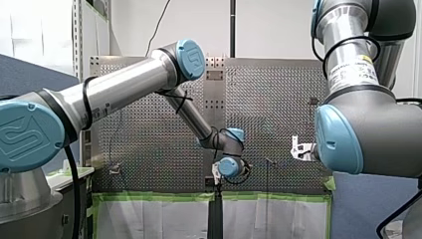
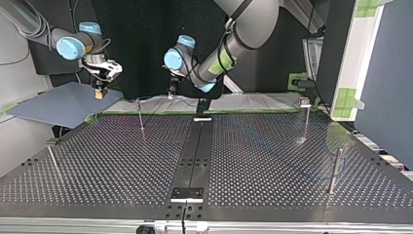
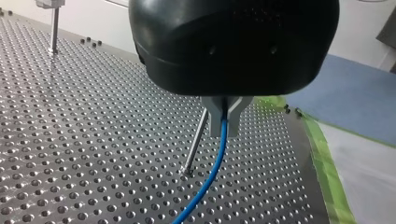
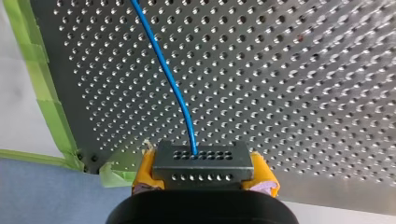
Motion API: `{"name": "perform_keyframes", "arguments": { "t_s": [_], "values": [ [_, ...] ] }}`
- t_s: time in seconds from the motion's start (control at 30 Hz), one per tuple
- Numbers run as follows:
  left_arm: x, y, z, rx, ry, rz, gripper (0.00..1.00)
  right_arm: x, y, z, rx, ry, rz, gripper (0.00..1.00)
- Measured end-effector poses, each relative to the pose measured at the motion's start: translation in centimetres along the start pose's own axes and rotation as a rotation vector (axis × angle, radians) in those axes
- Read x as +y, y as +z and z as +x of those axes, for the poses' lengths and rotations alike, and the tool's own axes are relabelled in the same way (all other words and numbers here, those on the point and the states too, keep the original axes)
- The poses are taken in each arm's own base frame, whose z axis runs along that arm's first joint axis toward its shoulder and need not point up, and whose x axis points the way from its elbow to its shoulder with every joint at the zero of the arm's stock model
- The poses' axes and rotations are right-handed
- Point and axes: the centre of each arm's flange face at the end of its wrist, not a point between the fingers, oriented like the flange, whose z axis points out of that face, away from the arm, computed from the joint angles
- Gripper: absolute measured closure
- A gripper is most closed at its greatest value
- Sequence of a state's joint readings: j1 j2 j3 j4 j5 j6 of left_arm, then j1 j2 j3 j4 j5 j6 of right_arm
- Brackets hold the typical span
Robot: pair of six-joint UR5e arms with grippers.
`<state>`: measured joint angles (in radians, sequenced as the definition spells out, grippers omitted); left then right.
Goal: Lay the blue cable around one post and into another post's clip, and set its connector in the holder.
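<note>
In the left wrist view my left gripper [image 3: 224, 122] has its metal fingers shut on the blue cable [image 3: 210, 172], which hangs down toward the perforated table. A thin post [image 3: 195, 144] stands just beside the fingers. In the right wrist view my right gripper [image 4: 201, 173] is shut with its yellow pads on the dark connector block [image 4: 201, 156]. The cable [image 4: 170, 79] leaves the block and runs out over the table. In the top view my right gripper [image 2: 100, 91] hangs over the far left corner and my left gripper [image 2: 171, 91] near the far middle.
Slim posts stand on the table at the top view's far left [image 2: 140, 117], near left [image 2: 53, 161], near right [image 2: 334, 170], and far right with a clip on top [image 2: 305, 103]. A black rail [image 2: 197, 151] crosses the middle. Green tape [image 4: 44, 93] marks the table edge.
</note>
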<state>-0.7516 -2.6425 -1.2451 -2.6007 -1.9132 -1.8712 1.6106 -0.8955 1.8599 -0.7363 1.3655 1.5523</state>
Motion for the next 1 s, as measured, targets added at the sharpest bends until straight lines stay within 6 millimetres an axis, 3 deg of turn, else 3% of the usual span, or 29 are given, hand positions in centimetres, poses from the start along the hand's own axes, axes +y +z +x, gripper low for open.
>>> {"name": "perform_keyframes", "arguments": {
  "t_s": [0.2,0.4,0.57,1.0],
  "values": [
    [-0.2,-0.5,0.1,-0.007,0.027,-0.034,0.98,0.1,-1.1,1.3,0.037,0.023,0.000,1.00],
    [0.2,-1.3,-1.3,-0.038,0.015,-0.043,0.98,0.2,-1.3,1.5,0.046,0.038,-0.001,1.00],
    [0.9,-1.8,-1.1,-0.050,0.005,-0.037,0.98,0.2,-1.2,1.5,0.056,0.046,0.000,1.00],
    [0.7,-1.4,-1.1,-0.037,-0.020,0.034,0.98,0.5,-0.4,0.2,0.090,0.055,-0.006,1.00]
  ]
}}
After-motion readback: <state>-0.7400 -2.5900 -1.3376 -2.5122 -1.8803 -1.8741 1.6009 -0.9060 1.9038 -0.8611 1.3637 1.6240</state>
